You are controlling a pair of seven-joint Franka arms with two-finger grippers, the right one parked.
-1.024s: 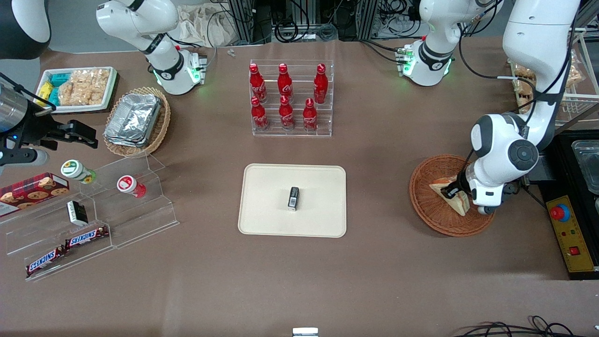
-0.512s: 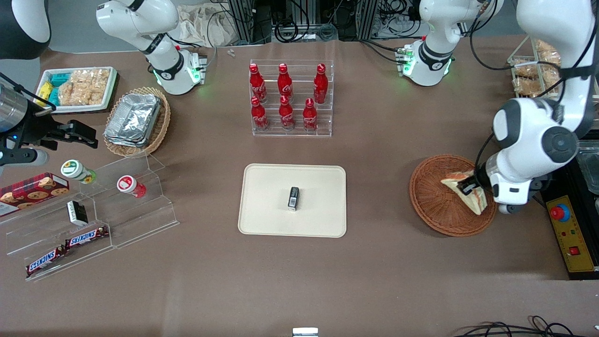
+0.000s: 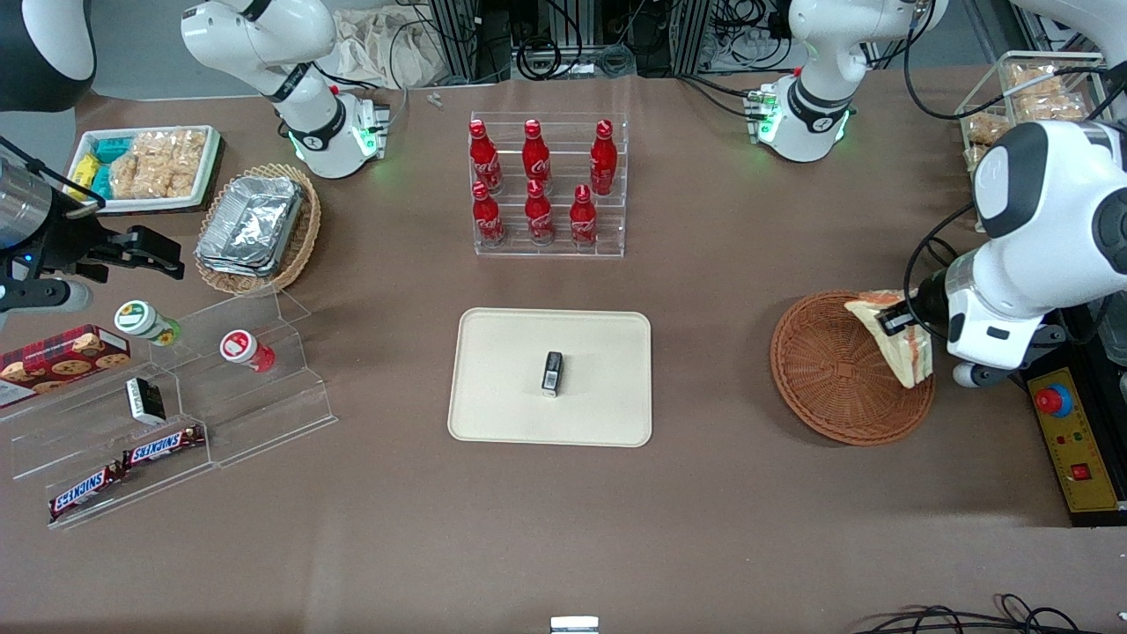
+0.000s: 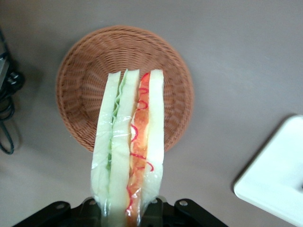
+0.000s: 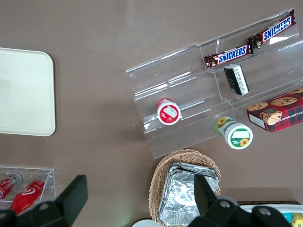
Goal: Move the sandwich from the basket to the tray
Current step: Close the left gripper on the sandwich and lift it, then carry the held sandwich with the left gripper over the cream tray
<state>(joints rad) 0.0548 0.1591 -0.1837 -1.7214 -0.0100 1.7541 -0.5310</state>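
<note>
My left gripper [image 3: 900, 319] is shut on the sandwich [image 3: 896, 345], a pale bread wedge with red and green filling, and holds it up above the reddish-brown wicker basket [image 3: 832, 374], over the basket's rim toward the working arm's end. In the left wrist view the sandwich [image 4: 129, 142] hangs from the gripper [image 4: 129, 208] with the empty basket [image 4: 85, 80] below it. The cream tray [image 3: 502, 370] lies at mid-table with a small dark packet [image 3: 552, 372] on it; its corner shows in the left wrist view [image 4: 274, 179].
An acrylic rack of red bottles [image 3: 539, 189] stands farther from the front camera than the tray. A yellow control box with a red button [image 3: 1061, 423] lies beside the basket at the working arm's end. Snack shelves [image 3: 167, 414] and a tan basket of foil containers [image 3: 255, 227] sit toward the parked arm's end.
My gripper has lifted the sandwich out of the basket and carried it up, away from the front camera and toward the working arm's end. The basket has stayed put.
</note>
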